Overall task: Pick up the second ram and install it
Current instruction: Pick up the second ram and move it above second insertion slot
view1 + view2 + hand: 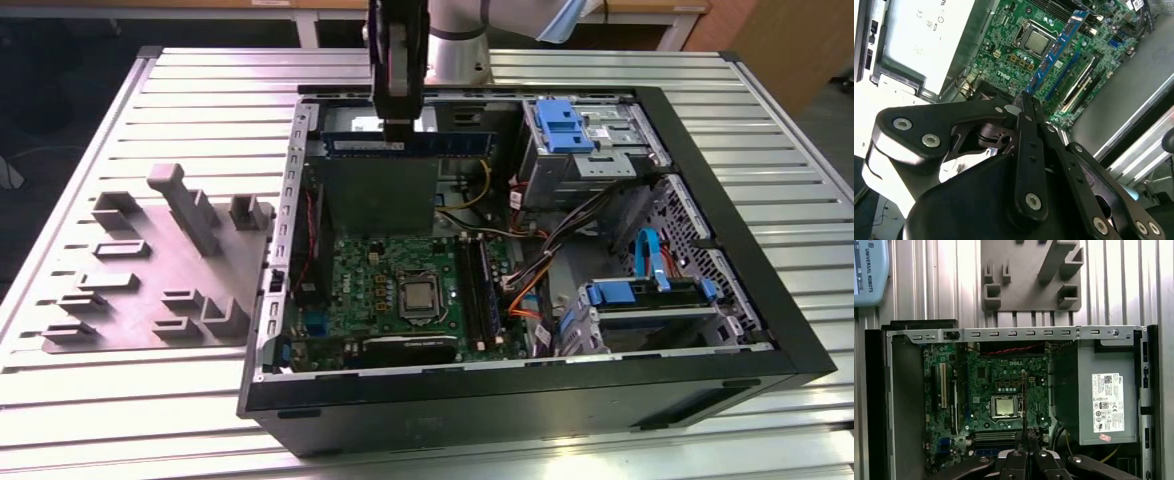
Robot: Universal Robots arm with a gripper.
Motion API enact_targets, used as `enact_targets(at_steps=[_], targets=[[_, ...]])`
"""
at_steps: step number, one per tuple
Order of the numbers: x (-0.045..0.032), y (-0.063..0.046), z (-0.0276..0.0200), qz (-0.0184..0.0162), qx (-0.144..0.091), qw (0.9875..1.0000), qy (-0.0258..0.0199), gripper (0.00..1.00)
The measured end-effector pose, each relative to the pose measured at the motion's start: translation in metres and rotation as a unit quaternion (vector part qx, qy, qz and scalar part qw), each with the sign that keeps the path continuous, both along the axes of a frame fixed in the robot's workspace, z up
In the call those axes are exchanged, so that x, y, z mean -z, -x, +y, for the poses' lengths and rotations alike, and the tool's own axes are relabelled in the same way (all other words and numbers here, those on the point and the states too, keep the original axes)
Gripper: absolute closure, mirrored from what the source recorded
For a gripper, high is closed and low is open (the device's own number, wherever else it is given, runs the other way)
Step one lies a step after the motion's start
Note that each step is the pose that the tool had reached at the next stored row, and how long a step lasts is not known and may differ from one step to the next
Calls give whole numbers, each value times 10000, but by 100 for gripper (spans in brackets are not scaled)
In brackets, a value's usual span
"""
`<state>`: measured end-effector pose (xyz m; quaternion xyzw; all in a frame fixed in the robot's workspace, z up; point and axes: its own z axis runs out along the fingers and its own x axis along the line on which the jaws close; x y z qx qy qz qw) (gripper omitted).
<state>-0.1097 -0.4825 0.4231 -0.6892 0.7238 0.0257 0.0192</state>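
Observation:
The second ram (414, 145) is a long blue-green stick with a pale label, hanging level above the far end of the open computer case (787, 330). My gripper (396, 128) is shut on its top edge near the middle. In the second wrist view the stick (1056, 50) juts out from the closed fingers (1026, 125) over the motherboard (1004, 55). Seen edge-on in the first wrist view, the ram (1024, 400) is a thin line running out from the gripper (1025, 436). The black memory slots (478, 290) lie beside the processor (418, 296), nearer the exterior camera than the stick; one slot seems to hold a stick (1077, 75).
A grey fixture plate (154, 275) with upright holders lies on the slatted metal table (107, 420), at the exterior view's left of the case. Inside the case are the silver power supply (1104, 395), blue drive brackets (647, 292) and loose cables (534, 275).

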Motion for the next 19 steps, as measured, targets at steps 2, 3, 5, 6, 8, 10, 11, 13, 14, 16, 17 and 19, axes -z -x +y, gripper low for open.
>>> enact_targets(at_steps=[2, 3, 5, 6, 8, 10, 11, 13, 14, 16, 17, 19], targets=[[35, 0, -12, 0, 0, 10000, -22, 89], [53, 0, -19, 0, 0, 10000, -31, 89], [89, 0, -38, 0, 0, 10000, -44, 89], [107, 0, -47, 0, 0, 10000, -49, 89], [144, -1, -66, 0, 0, 10000, -55, 89], [181, -3, -82, 0, 0, 10000, -58, 89], [198, -6, -90, 0, 0, 10000, -59, 89], [234, -14, -104, 0, 0, 10000, -60, 89], [253, -19, -111, 1, 0, 10000, -61, 89], [290, -33, -121, 3, 0, 10000, -61, 89], [308, -40, -125, 4, 0, 10000, -61, 89], [344, -54, -134, 7, 0, 10000, -61, 89]])
